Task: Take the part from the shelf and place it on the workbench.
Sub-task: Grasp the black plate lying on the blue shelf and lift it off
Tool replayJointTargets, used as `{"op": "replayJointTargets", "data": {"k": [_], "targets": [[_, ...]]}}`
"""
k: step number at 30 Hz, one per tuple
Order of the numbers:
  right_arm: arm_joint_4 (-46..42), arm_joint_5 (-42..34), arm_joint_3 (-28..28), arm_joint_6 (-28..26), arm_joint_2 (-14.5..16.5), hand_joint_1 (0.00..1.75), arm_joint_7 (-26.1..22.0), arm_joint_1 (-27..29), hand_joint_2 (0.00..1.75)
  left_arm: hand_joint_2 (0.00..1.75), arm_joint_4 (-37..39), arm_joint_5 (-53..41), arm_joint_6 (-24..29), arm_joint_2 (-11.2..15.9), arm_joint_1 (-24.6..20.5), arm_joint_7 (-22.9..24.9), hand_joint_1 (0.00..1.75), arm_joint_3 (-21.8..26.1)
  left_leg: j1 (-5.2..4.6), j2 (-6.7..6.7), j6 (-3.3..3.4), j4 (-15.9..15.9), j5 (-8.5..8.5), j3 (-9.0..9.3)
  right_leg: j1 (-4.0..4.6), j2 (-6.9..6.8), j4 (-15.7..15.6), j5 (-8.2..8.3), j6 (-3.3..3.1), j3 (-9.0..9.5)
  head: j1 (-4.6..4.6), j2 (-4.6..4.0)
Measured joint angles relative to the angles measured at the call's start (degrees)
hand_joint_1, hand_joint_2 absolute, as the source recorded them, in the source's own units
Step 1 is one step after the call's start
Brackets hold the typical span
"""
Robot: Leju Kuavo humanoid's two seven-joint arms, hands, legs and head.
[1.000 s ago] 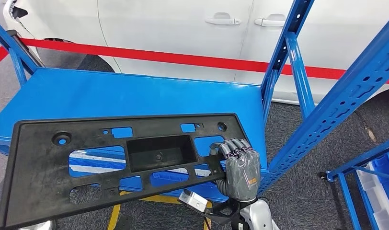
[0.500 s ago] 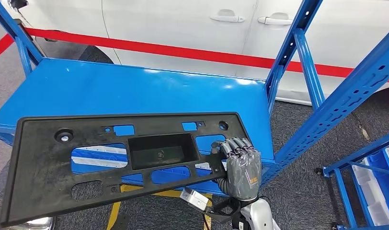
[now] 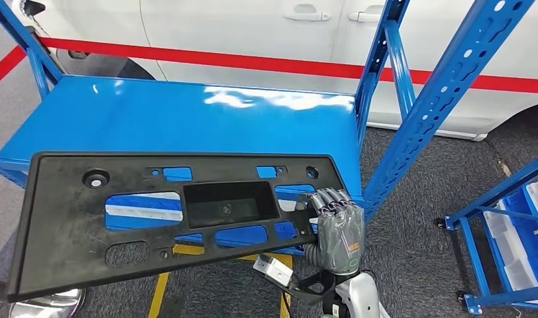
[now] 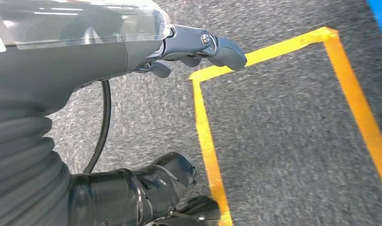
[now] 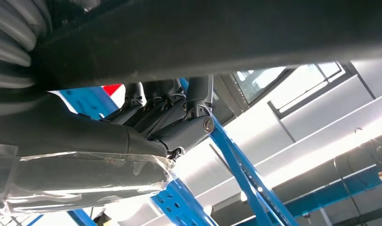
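Head view: the right hand [image 3: 337, 228] grips the right end of the black part [image 3: 167, 215], a long flat panel with cutouts held level just in front of the blue shelf [image 3: 187, 116] (its far edge overlaps the shelf's front lip). A white car [image 3: 253, 30] stands behind the shelf.

Left wrist view: the left hand [image 4: 194, 49] hangs over grey carpet with yellow tape [image 4: 205, 136], fingers curled in, holding nothing.

Right wrist view: dark fingers [image 5: 177, 115] hook over the part's upper face.

Flat black perforated part [image 3: 167, 218], held level at its right end above blue shelf [image 3: 187, 116].
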Motion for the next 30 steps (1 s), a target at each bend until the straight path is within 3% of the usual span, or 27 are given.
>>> {"op": "replayJointTargets", "data": {"k": [2, 3, 5, 7, 9, 11, 12, 13, 14, 16, 18, 19, 22, 24, 26, 27, 28, 29, 30], "targets": [[-0.01, -0.04, -0.24, -0.02, 0.08, 1.75, 0.00, 0.01, 1.75, 1.75, 0.00, 0.01, 0.08, 0.01, -0.23, 0.00, 0.00, 0.01, -0.13, -0.04, 0.45, -8.14, 1.05, 5.41, 0.07, 0.03, 0.60, 0.67, 0.40, -1.18, 0.00, 0.01], [-0.02, -0.07, -0.35, -0.02, 0.16, 1.75, 0.01, 0.00, 1.75, 1.75, 0.00, 0.01, 0.10, 0.01, -0.35, 0.01, 0.00, 0.01, -0.26, -0.09, 0.76, -11.17, 0.84, 7.21, 0.13, 0.01, 0.73, 1.07, 0.70, -1.50, 0.01, 0.01], [-0.02, -0.13, -0.52, -0.03, 0.33, 1.75, 0.01, -0.01, 1.75, 1.75, 0.00, 0.01, 0.14, 0.01, -0.43, 0.01, 0.00, 0.01, -0.55, -0.14, 1.42, -13.66, 0.69, 8.22, 0.21, -0.01, 0.55, 2.05, 1.33, -1.74, 0.02, 0.01], [-0.02, -0.17, -0.61, -0.02, 0.38, 1.75, 0.01, 0.06, 1.75, 1.75, 0.02, 0.01, 0.15, -0.05, -0.40, 0.02, 0.00, 0.02, -0.32, 0.07, 2.29, -14.01, 1.84, 7.50, 0.17, 0.13, 0.64, 1.89, 1.95, -2.19, 0.03, 0.01], [-0.01, -0.20, -0.79, -0.01, 0.38, 1.75, 0.02, 0.12, 1.75, 1.75, 0.04, 0.02, 0.16, -0.11, -0.41, 0.02, 0.00, 0.04, -0.03, 0.35, 3.26, -14.34, 3.23, 6.41, 0.04, 0.31, 4.09, -2.20, 2.43, -3.63, 0.08, 0.00], [0.00, -0.20, -0.93, -0.01, 0.37, 1.75, 0.02, 0.16, 1.75, 1.75, 0.04, 0.03, 0.18, -0.11, -0.41, 0.02, 0.00, 0.05, -0.08, 0.45, 3.69, -14.23, 4.41, 4.87, -0.20, 0.35, 11.11, -7.51, 2.86, -5.47, 0.10, -0.01], [0.01, -0.20, -0.97, -0.01, 0.37, 1.75, 0.02, 0.18, 1.75, 1.75, 0.04, 0.03, 0.18, -0.11, -0.39, 0.02, 0.00, 0.05, -0.10, 0.48, 3.67, -14.11, 4.94, 4.06, -0.30, 0.35, 14.21, -8.60, 3.07, -5.93, 0.09, 0.00], [0.02, -0.20, -1.01, -0.01, 0.37, 1.75, 0.02, 0.20, 1.75, 1.75, 0.04, 0.03, 0.17, -0.11, -0.38, 0.02, 0.00, 0.05, -0.10, 0.50, 3.60, -13.93, 5.44, 3.24, -0.41, 0.35, 15.91, -8.30, 3.23, -5.70, 0.09, 0.00], [0.02, -0.20, -1.06, -0.01, 0.37, 1.75, 0.01, 0.21, 1.75, 1.75, 0.04, 0.03, 0.16, -0.11, -0.37, 0.02, 0.00, 0.05, -0.09, 0.51, 3.48, -13.69, 5.88, 2.43, -0.53, 0.34, 15.73, -6.97, 3.32, -4.58, 0.09, 0.00], [0.01, -0.21, -1.16, -0.01, 0.38, 1.75, 0.01, 0.16, 1.75, 1.75, 0.04, 0.03, 0.13, -0.11, -0.38, 0.01, 0.00, 0.05, -0.05, 0.50, 3.12, -12.99, 6.57, 0.94, -0.70, 0.35, 9.75, -4.38, 3.21, 0.54, 0.09, 0.00], [0.01, -0.36, -1.26, 0.01, 0.41, 1.75, 0.02, 0.06, 1.75, 1.75, 0.04, 0.04, 0.11, -0.15, -0.38, -0.03, 0.00, 0.07, -0.11, 0.47, 2.48, -12.40, 7.18, 0.00, -0.49, 0.41, 2.17, -4.64, 2.85, 5.65, 0.06, 0.01], [0.01, -0.55, -1.32, 0.02, 0.43, 1.75, 0.02, 0.02, 1.75, 1.75, 0.04, 0.05, 0.11, -0.16, -0.38, -0.05, 0.00, 0.07, -0.12, 0.48, 2.09, -12.31, 7.57, -0.22, -0.30, 0.45, 0.13, -5.20, 2.66, 6.78, 0.06, 0.00], [0.02, -1.51, -1.41, 0.05, 0.48, 1.75, 0.01, 0.02, 1.75, 1.75, 0.04, 0.21, 0.11, -0.17, -0.31, -0.09, 0.00, 0.09, -0.04, 0.43, 0.96, -12.23, 8.03, -0.78, -0.28, 0.35, -0.86, -4.27, 1.61, 6.19, 0.06, -0.01], [0.02, -2.03, -1.45, 0.09, 0.65, 1.75, 0.00, 0.03, 1.75, 1.75, 0.04, 0.34, 0.11, -0.16, -0.22, -0.09, 0.00, 0.11, 0.02, 0.37, 0.41, -9.27, 4.42, -2.07, -0.54, 0.15, -1.14, -3.03, 0.59, 4.95, 0.04, -0.01], [0.04, -2.30, -1.52, 0.12, 0.80, 1.75, -0.02, 0.03, 1.75, 1.75, 0.04, 0.41, 0.11, -0.16, -0.19, -0.09, 0.00, 0.12, 0.07, 0.36, -0.01, -2.65, -1.05, -3.86, -0.39, 0.05, -1.02, -1.88, 0.13, 3.43, 0.02, 0.00], [0.07, -2.48, -1.56, 0.14, 0.82, 1.75, -0.08, 0.04, 1.75, 1.75, 0.04, 0.43, 0.11, -0.15, -0.18, -0.09, 0.00, 0.12, 0.07, 0.36, -0.16, 0.68, -2.52, -4.43, -0.29, 0.03, -0.92, -1.31, 0.11, 2.62, 0.02, 0.00], [0.11, -2.68, -1.59, 0.18, 0.83, 1.75, -0.17, 0.05, 1.75, 1.75, 0.04, 0.45, 0.11, -0.15, -0.18, -0.09, 0.00, 0.12, 0.07, 0.37, -0.22, 2.88, -2.61, -4.41, -0.19, 0.02, -0.77, -0.74, 0.11, 1.77, 0.02, 0.00], [0.16, -2.95, -1.63, 0.20, 0.83, 1.75, -0.29, 0.06, 1.75, 1.75, 0.04, 0.46, 0.11, -0.15, -0.18, -0.09, 0.00, 0.12, 0.07, 0.37, -0.18, 3.39, -1.49, -3.58, -0.10, 0.02, -0.59, -0.20, 0.16, 0.92, 0.02, -0.01], [0.20, -3.20, -1.66, 0.21, 0.83, 1.75, -0.49, 0.06, 1.75, 1.75, 0.04, 0.48, 0.11, -0.15, -0.18, -0.09, 0.00, 0.13, 0.05, 0.36, -0.01, 1.84, 0.27, -1.76, -0.02, 0.02, -0.39, 0.30, 0.24, 0.08, 0.02, -0.01]]}}
